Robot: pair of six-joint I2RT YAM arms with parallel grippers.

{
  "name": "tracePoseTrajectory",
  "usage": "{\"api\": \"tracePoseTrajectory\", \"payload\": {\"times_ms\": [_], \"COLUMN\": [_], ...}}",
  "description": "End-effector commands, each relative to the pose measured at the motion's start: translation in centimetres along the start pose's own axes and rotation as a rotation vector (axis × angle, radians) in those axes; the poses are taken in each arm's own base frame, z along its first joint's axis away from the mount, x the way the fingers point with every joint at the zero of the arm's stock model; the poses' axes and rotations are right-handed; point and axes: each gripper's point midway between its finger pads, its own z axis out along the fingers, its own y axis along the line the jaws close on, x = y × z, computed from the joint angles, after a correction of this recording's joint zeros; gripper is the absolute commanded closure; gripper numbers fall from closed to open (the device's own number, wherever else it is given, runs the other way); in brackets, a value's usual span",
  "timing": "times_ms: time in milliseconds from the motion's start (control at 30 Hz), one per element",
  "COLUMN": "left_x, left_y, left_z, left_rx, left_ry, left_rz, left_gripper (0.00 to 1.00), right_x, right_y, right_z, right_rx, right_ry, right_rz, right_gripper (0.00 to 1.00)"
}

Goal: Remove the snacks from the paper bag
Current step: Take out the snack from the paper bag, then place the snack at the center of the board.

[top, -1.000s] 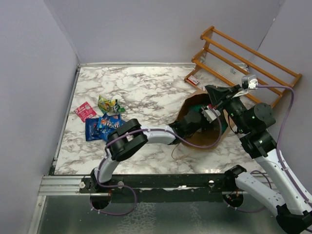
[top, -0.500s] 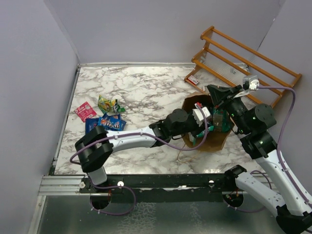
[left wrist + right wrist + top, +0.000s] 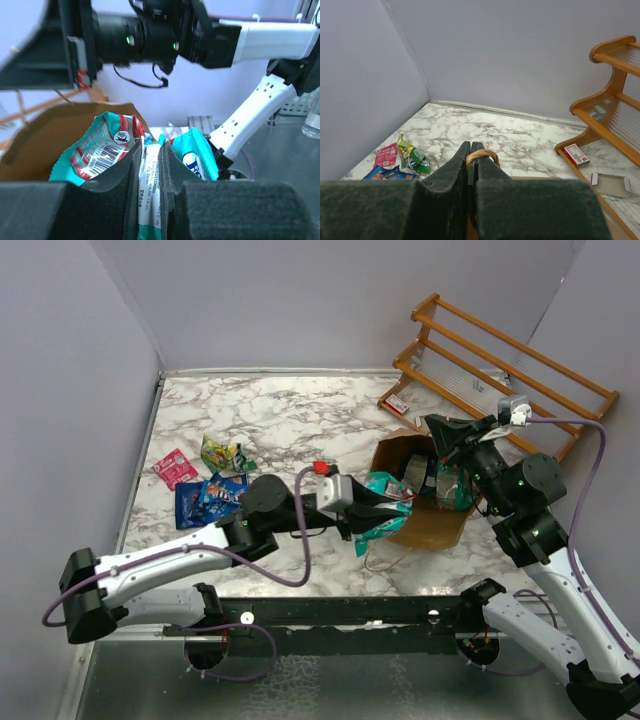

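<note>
Snack packet (image 3: 385, 528): teal crinkly foil, centre of the top view, just outside the mouth of the paper bag (image 3: 432, 527)
Handling: judged light, soft and slippery; best pinched across a flat sealed edge, not the puffed middle
Left gripper (image 3: 151, 152): narrowed onto the packet, which stands upright between its pads
Right gripper (image 3: 471, 150): closed on the bag's twisted handle (image 3: 482, 153), at the bag's upper right
Packets already out: blue packets (image 3: 213, 498), green packet (image 3: 222, 454), red-pink packet (image 3: 175, 468), left of the table (image 3: 300, 420), well apart from the bag

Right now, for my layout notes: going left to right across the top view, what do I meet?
Red-pink packet → yellow-green packet → left gripper holding a teal packet → right gripper pinching the paper bag.
</note>
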Motion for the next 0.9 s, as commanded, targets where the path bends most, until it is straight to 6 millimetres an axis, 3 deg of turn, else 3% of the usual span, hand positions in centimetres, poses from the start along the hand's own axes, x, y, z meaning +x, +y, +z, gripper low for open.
{"api": "tracePoseTrajectory", "payload": {"times_ms": [0,100,200,300,367,467,600,700,867], "left_x": [-5.0,-6.5,-6.9,-4.3,-0.5,4.1,7.2,8.0,7.7], "left_y": [1.4,5.3,11.5,15.5,17.8,19.7,21.0,21.9,23.0], "left_z": [-3.3,-7.0,-13.4,-19.6,-22.6,-25.3,-27.2,-29.3,-33.5], "left_rx": [-0.145,-0.419,-0.902,-1.299,-1.434,-1.540,-1.583,-1.650,-1.771], "left_ry": [-0.045,-0.042,-0.033,0.144,0.361,0.535,0.459,0.397,0.365], "left_rz": [0.163,0.257,0.277,0.407,0.503,0.464,0.236,0.116,-0.034], "left_gripper": [1.00,1.00,1.00,1.00,1.00,1.00,1.00,1.00,1.00], "right_x": [-0.9,-1.0,-1.1,-0.9,-0.9,-0.5,-0.3,0.0,0.2], "right_y": [0.1,0.2,0.2,0.0,0.2,0.2,0.1,0.0,-0.1], "right_z": [0.1,0.1,0.1,0.2,0.3,0.6,0.7,0.7,0.6], "right_rx": [-0.002,-0.002,-0.002,0.004,-0.005,-0.006,-0.003,-0.001,0.004], "right_ry": [-0.023,-0.029,-0.026,-0.028,-0.026,-0.013,-0.010,-0.004,0.001], "right_rz": [-0.009,-0.006,-0.008,-0.006,-0.004,-0.005,-0.007,-0.008,-0.008], "right_gripper": [0.98,0.98,0.98,0.98,0.98,0.98,0.98,0.98,0.98]}}
